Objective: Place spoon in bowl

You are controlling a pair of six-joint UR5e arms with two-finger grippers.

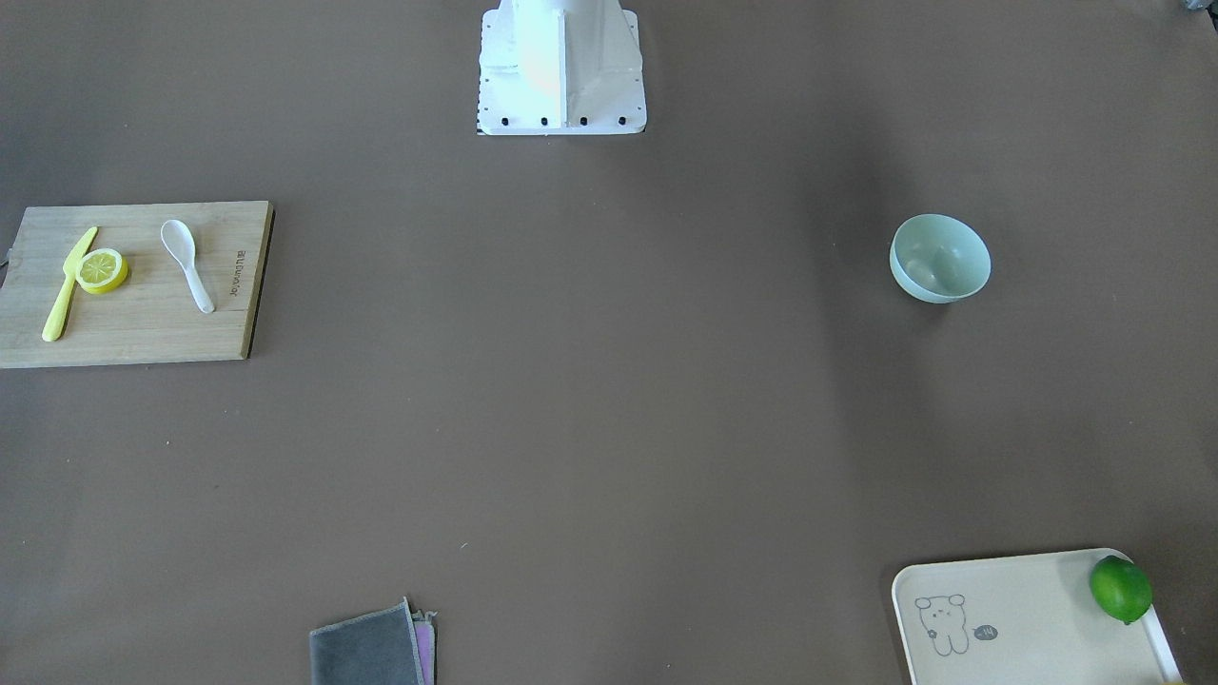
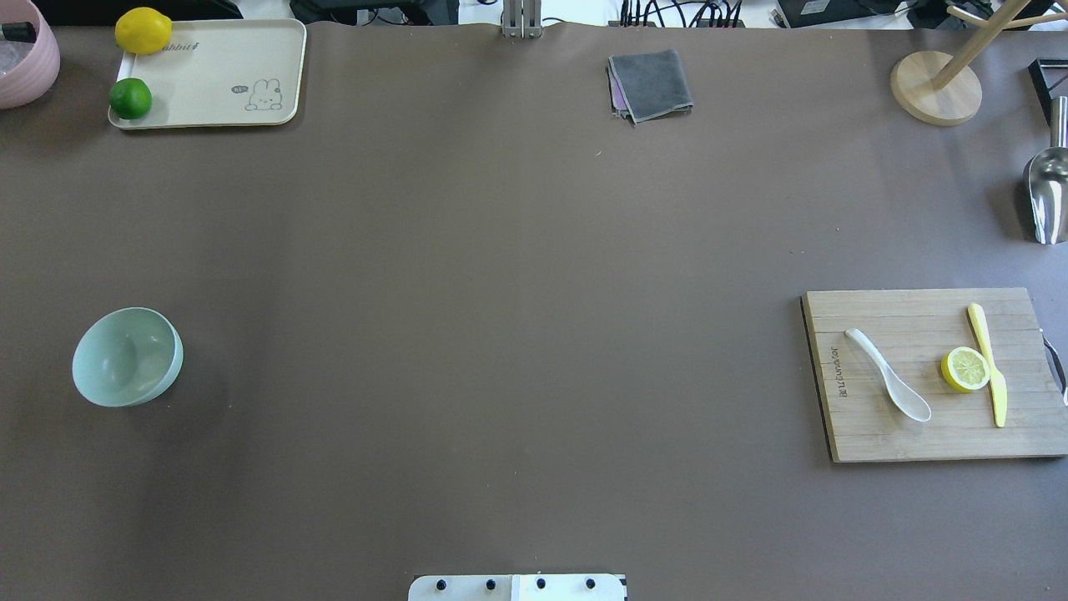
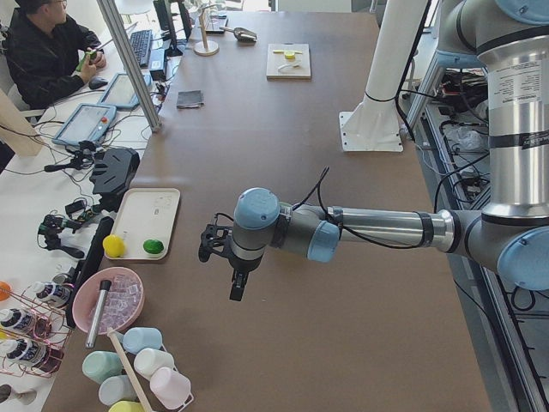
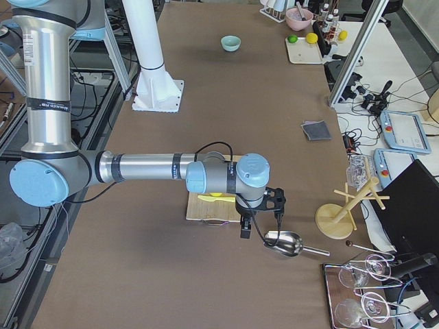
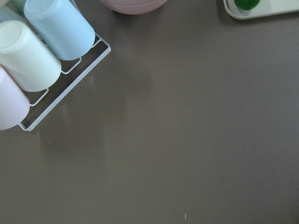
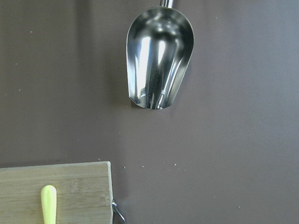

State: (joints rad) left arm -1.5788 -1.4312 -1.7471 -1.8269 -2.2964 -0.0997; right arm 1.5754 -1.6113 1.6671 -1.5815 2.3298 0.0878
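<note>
The spoon [image 2: 889,386] is lying on the cutting board [image 2: 909,434] at 3 o'clock in the overhead view, and the bowl [image 2: 127,357] is standing well apart at 9 o'clock. I cannot tell whether the right gripper [image 4: 257,218] and the left gripper [image 3: 230,275] are open. I am judging that the flat-lying handle may be slipping from the fingers on the long way.

**Colours across my feeds**

I see a plain dark brown bench [image 2: 501,292]. The spoon [image 2: 889,386] is white and the bowl [image 2: 127,356] an unpatterned pale mint green. The cutting board [image 2: 918,438] shows light wood grain with dark lettering. The knife [image 2: 988,364] is yellow-green, the lemon slice [image 2: 965,369] bright yellow. The tray [image 2: 209,58] is cream with a line-drawn rabbit. The lime [image 2: 130,98] is green, the cloth [image 2: 651,83] grey, the scoop [image 6: 159,56] mirror silver.
</note>
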